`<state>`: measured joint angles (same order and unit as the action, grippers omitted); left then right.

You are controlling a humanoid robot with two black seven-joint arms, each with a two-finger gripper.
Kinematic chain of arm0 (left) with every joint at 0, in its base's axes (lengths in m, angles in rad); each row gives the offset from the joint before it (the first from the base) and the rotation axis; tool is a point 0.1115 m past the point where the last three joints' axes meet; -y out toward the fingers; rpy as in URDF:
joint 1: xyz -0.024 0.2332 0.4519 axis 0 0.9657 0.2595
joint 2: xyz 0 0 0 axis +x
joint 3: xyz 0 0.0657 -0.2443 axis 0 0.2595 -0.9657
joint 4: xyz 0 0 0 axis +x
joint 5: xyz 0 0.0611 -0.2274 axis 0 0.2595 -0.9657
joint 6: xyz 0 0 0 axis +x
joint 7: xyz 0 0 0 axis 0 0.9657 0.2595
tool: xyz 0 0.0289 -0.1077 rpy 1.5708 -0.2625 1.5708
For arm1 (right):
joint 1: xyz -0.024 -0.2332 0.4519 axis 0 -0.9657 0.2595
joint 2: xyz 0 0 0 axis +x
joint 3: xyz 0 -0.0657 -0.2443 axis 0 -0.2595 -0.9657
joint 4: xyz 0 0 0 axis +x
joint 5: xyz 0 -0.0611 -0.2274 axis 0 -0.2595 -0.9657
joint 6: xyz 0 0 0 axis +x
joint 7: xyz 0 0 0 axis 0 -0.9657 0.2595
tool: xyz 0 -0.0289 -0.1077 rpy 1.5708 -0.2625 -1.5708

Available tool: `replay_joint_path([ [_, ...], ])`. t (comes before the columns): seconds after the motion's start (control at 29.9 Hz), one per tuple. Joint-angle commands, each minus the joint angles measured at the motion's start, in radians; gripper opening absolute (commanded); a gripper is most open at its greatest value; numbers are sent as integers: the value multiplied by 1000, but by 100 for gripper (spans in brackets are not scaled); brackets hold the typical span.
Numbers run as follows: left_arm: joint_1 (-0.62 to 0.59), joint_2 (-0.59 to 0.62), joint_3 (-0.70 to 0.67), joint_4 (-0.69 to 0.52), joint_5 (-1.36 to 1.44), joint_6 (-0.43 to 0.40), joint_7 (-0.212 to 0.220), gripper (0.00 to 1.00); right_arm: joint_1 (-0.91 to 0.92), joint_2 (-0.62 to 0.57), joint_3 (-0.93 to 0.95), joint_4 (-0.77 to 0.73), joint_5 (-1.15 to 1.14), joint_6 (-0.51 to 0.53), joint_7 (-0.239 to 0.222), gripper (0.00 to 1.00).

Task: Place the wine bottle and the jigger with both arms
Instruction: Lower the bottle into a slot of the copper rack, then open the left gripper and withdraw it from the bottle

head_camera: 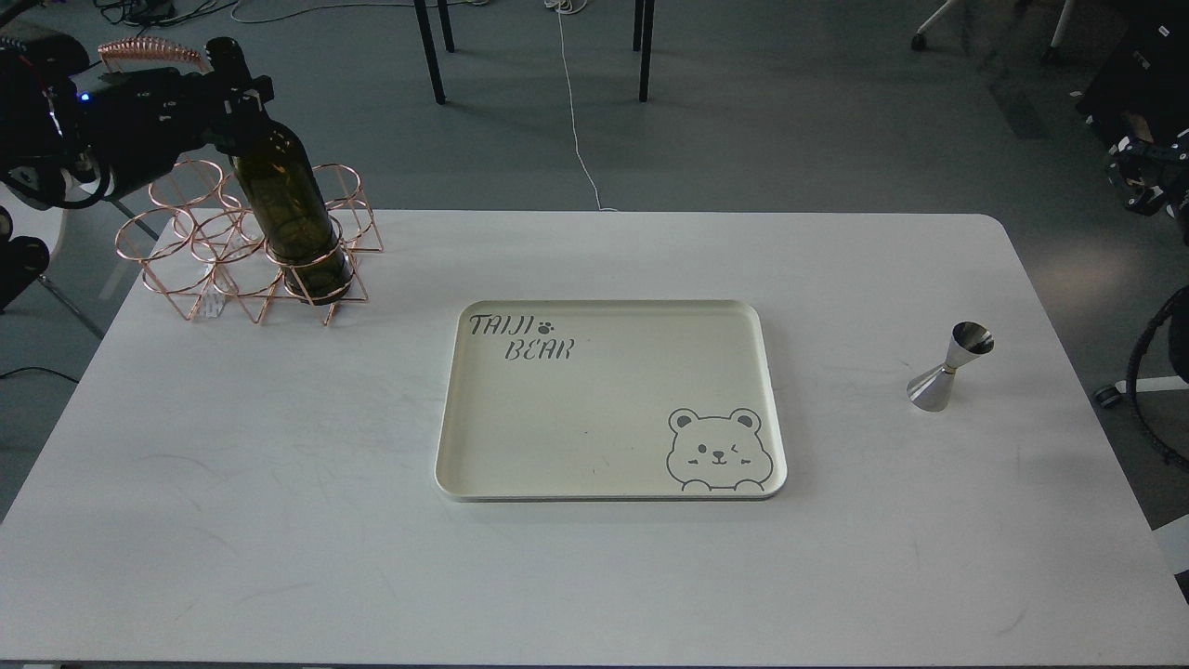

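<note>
One left arm point(111, 121) reaches level, jaws clamped on the wine bottle point(283, 214) neck.

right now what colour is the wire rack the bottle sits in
Rose-gold, a coppery pink wire rack; the bottle in it is dark olive green. Head view shows it best.

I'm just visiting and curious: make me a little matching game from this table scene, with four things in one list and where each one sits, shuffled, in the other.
Things:
1. wine bottle
2. jigger
3. tray
4. left gripper

Places:
A. middle of the table, nothing on it
B. standing in a ring of the copper wire rack, far left
C. at the bottle's neck, above the rack
D. alone on the bare table, right of the tray

Pairs: 1-B, 2-D, 3-A, 4-C
</note>
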<state>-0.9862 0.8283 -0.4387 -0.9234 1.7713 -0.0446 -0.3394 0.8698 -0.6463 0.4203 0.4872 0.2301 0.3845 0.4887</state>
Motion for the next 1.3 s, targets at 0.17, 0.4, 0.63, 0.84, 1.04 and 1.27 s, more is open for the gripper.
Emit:
replay_joint_path([
  [0.17,15,-1,0,0,-35,0,0,48,0,-1,0,-1,0,-1,0,98],
  [0.4,14,-1,-2,0,-49,3,2,69,0,0,0,1,0,1,0,98],
  [0.63,9,-1,-5,14,-243,127,5,95,0,1,0,-1,0,-1,0,98],
  [0.84,1,5,-17,104,-585,132,-1,98,1,1,2,-1,0,-3,0,98],
  [1.04,10,32,-11,112,-1020,111,-18,98,5,1,11,-3,0,-10,0,99],
  [1.27,47,20,-12,140,-1422,101,-20,98,1,-3,20,-65,3,-9,0,99],
])
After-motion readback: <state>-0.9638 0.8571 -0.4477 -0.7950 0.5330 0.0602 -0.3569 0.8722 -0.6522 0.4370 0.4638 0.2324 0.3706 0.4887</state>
